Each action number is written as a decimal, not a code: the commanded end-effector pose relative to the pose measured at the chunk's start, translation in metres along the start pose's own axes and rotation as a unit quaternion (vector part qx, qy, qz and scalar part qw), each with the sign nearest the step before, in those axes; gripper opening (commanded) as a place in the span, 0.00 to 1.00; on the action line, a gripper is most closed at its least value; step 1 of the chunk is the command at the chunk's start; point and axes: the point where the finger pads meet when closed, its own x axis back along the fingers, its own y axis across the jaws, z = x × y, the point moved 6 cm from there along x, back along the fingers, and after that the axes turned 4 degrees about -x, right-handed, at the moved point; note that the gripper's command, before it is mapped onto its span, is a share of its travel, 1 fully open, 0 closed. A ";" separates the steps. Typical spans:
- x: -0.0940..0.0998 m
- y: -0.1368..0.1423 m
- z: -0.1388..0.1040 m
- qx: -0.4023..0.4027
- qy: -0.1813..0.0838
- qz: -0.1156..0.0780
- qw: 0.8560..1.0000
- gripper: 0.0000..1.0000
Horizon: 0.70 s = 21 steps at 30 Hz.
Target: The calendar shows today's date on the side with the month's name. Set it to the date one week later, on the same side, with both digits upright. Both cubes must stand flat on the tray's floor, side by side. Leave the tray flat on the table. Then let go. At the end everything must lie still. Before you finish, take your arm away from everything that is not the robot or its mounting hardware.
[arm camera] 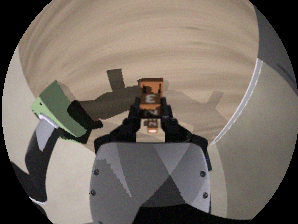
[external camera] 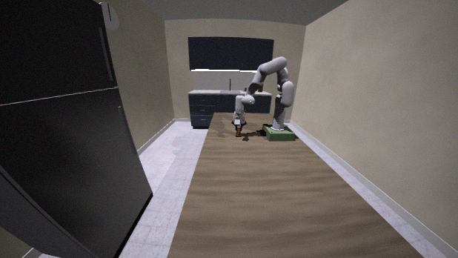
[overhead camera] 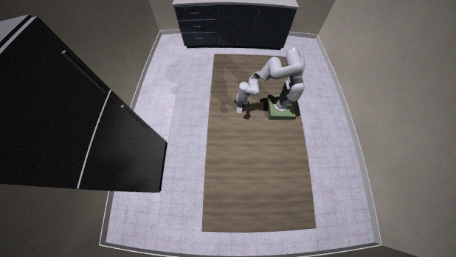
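A white robot arm (external camera: 273, 65) rises from a green base (external camera: 280, 136) at about one o'clock on a long wooden table (external camera: 267, 193); a dark refrigerator (external camera: 70, 141) fills nine o'clock.

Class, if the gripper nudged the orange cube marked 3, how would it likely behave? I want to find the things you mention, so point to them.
The cube (arm camera: 151, 97) would probably slide or tip rather than roll, given its flat faces and square edges. Its crisp corners suggest it is stiff.

Beige walls (overhead camera: 402, 92) (external camera: 370, 74), pale tiled floor (overhead camera: 177, 122) (external camera: 167, 148). Black fridge (overhead camera: 74, 118) (external camera: 63, 141) at 9 o'clock. Dark drawer cabinet (overhead camera: 240, 27) (external camera: 213, 101) at 12, under a dark wall cupboard (external camera: 230, 53); bright strip light (external camera: 222, 70) along cupboard's underside. Wall clock (external camera: 110, 16) at 10, upper.
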 end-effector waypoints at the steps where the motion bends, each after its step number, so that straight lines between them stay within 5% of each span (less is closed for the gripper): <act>1: 0.001 0.001 0.000 0.000 0.000 -0.001 1.000 0.27; 21: -0.001 0.001 0.000 0.000 0.000 -0.001 1.000 0.27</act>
